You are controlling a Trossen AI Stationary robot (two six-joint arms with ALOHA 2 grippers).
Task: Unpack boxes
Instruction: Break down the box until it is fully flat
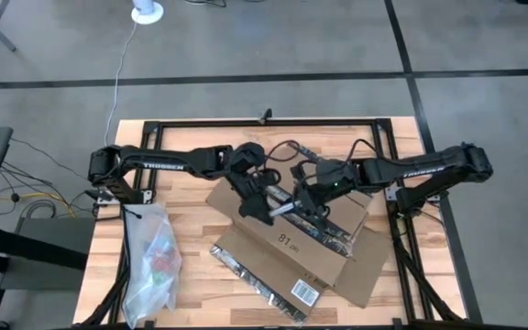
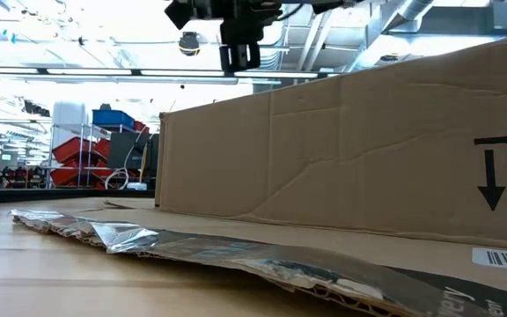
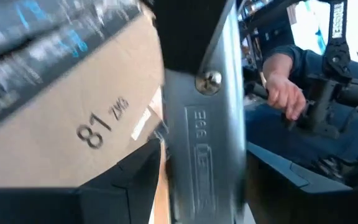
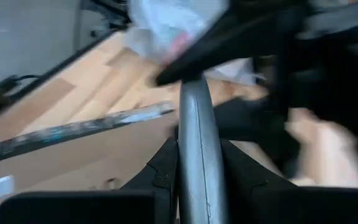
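The brown cardboard box (image 1: 287, 234) lies in the middle of the table with its flaps spread out; its "81" print (image 3: 98, 127) and barcode label (image 1: 305, 291) show. A flat grey metal piece (image 1: 280, 207) hangs over the box's far part. My left gripper (image 1: 266, 200) comes at the piece from the table's left and my right gripper (image 1: 306, 194) from the right; both are shut on it. In the low view the box's wall (image 2: 341, 150) stands upright, with an arm (image 2: 240, 40) above it. My left gripper has the grey metal piece between its two fingers, across its broad face with the screw and embossed marks (image 3: 204, 124). The piece is clear of the box; the place of contact itself is hidden. My right gripper pinches the metal piece by its narrow edge (image 4: 194, 143), one finger (image 4: 160, 171) on either side. The piece runs forward along the fingers, above the box's flap.
A clear plastic bag (image 1: 154, 261) with coloured things lies at the table's near left. A torn flap with dark printed tape (image 2: 236, 251) rests flat on the near side. Beyond the table, a person's hand (image 3: 284, 93) holds a control handle.
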